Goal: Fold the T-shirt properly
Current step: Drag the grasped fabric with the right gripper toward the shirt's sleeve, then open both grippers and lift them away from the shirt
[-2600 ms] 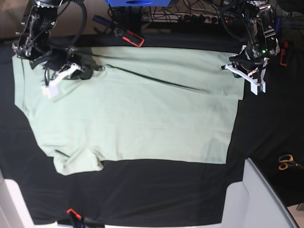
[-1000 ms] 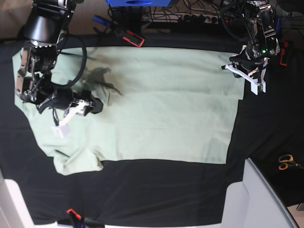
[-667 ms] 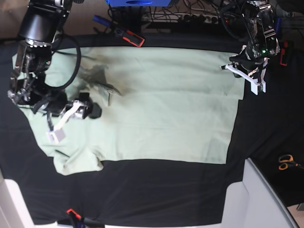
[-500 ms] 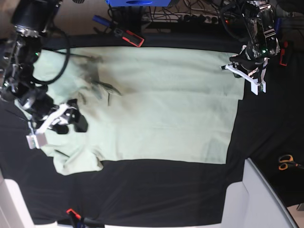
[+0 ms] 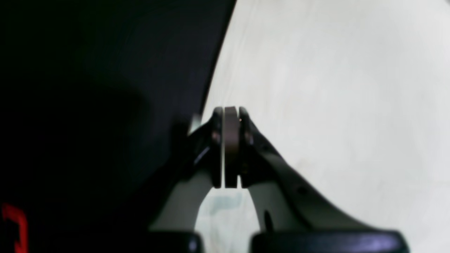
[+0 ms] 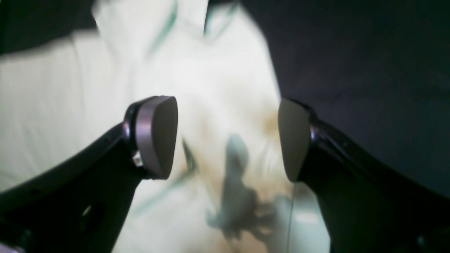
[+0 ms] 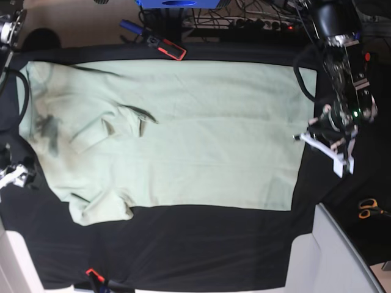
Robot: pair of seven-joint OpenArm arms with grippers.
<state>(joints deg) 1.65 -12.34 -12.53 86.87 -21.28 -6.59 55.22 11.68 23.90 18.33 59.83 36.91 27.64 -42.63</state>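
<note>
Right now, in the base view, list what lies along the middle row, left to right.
right gripper → T-shirt → left gripper → black table cloth

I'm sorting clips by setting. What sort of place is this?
Probably a robotics lab bench: a T-shirt spread on a black cloth, with cables and a power strip behind and scissors at the edge.
</note>
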